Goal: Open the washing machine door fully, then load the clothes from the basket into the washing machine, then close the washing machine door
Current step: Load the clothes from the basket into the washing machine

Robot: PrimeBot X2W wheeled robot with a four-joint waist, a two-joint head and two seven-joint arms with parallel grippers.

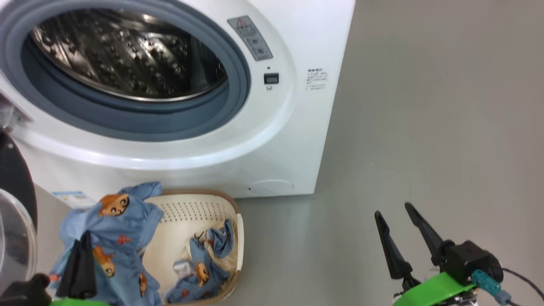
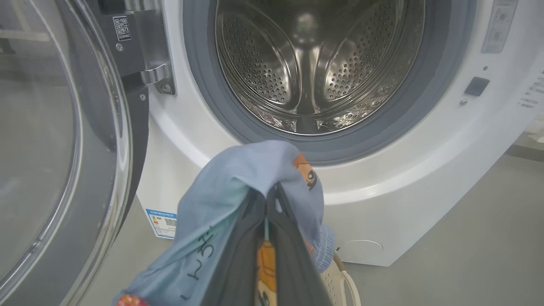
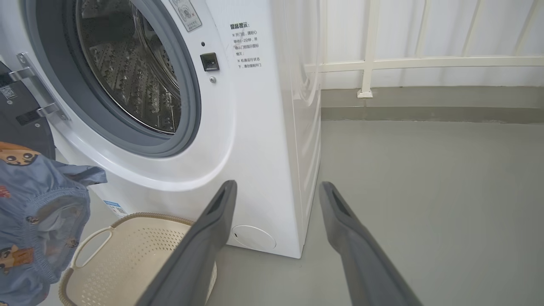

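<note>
Left gripper (image 2: 270,191) clamped on clothes (image 2: 238,170) before the washing machine (image 2: 403,170); door (image 2: 42,148) open, more waiting in basket (image 1: 187,216).

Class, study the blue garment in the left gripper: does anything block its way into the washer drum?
Nothing visible does. The garment, pinched in the left gripper, faces the empty drum; the door is swung aside on the left.
</note>
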